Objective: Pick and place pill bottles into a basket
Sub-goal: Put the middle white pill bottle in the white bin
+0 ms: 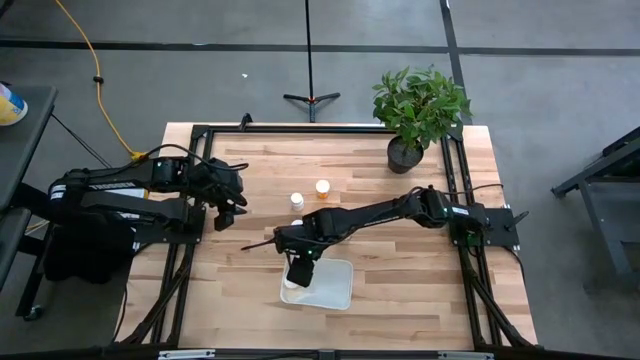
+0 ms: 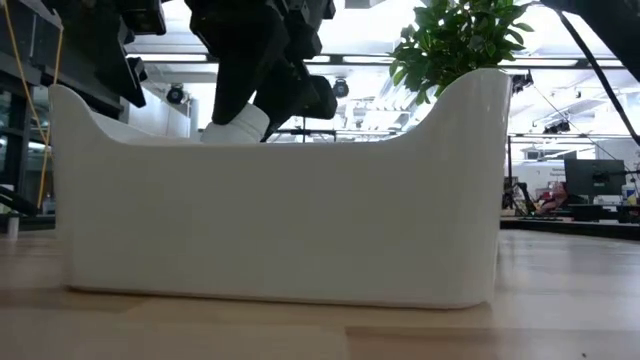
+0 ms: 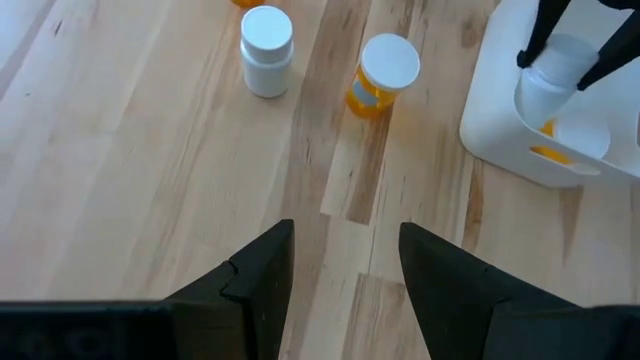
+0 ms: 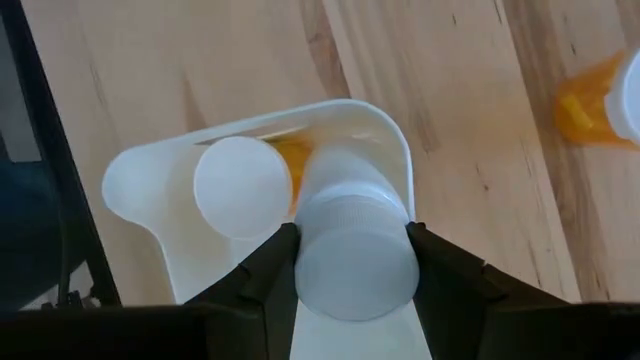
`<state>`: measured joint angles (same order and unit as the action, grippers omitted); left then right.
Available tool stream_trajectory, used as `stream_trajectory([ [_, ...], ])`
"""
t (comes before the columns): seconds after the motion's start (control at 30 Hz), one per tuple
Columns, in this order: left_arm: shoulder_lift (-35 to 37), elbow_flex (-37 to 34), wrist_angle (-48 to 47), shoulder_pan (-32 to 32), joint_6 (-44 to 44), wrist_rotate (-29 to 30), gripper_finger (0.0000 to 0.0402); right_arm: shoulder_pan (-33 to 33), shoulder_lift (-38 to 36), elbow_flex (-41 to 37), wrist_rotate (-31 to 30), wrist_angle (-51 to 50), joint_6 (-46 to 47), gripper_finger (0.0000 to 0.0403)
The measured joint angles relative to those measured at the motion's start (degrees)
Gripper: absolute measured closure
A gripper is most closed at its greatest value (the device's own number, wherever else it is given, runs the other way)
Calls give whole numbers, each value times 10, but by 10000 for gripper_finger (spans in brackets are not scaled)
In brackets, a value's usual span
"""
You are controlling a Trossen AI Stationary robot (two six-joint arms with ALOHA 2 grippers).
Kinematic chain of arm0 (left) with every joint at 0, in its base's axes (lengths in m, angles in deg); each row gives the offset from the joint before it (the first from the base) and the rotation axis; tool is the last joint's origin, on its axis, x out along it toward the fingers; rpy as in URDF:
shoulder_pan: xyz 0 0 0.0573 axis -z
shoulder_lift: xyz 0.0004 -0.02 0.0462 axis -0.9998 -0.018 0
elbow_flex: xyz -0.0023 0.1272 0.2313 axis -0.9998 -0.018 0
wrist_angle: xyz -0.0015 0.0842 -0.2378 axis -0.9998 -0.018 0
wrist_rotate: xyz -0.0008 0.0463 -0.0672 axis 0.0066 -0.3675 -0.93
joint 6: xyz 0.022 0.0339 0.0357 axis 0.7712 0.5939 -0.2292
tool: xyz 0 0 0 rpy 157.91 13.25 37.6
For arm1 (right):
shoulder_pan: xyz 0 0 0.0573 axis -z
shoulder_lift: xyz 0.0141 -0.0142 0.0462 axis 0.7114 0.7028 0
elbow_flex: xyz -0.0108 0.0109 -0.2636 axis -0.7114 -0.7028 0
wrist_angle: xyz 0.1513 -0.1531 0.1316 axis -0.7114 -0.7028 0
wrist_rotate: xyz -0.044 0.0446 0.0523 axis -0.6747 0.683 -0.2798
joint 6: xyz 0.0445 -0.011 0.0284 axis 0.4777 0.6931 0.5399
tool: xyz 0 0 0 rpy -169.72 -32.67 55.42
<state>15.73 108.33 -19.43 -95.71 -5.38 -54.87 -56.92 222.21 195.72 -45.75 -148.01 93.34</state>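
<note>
From above, we cannot see the far-left corner of the basket point(image 1: 335, 290): the right gripper point(image 1: 299, 277) covers it, along with whatever bottle it carries. At worktop height, the basket's front wall point(image 2: 280, 220) hides everything inside; only a white cap point(image 2: 238, 127) shows above the rim, and the arm above it is cut off by the picture's top edge. In the left wrist view, the basket point(image 3: 500, 120) runs off the right edge, and an orange bottle point(image 3: 245, 3) is cropped at the top. In the right wrist view, another orange bottle point(image 4: 600, 100) is cut by the edge and blurred.
</note>
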Motion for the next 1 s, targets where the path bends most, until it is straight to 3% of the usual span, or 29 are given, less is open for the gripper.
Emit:
stream_trajectory([
  [0.43,0,0,0,0,0,0,186,-5,2,0,46,8,16,237],
  [0.6,0,0,0,0,0,0,186,-7,1,0,70,6,12,251],
  [1.0,0,0,0,0,0,0,186,-6,0,75,47,-53,-20,253],
])
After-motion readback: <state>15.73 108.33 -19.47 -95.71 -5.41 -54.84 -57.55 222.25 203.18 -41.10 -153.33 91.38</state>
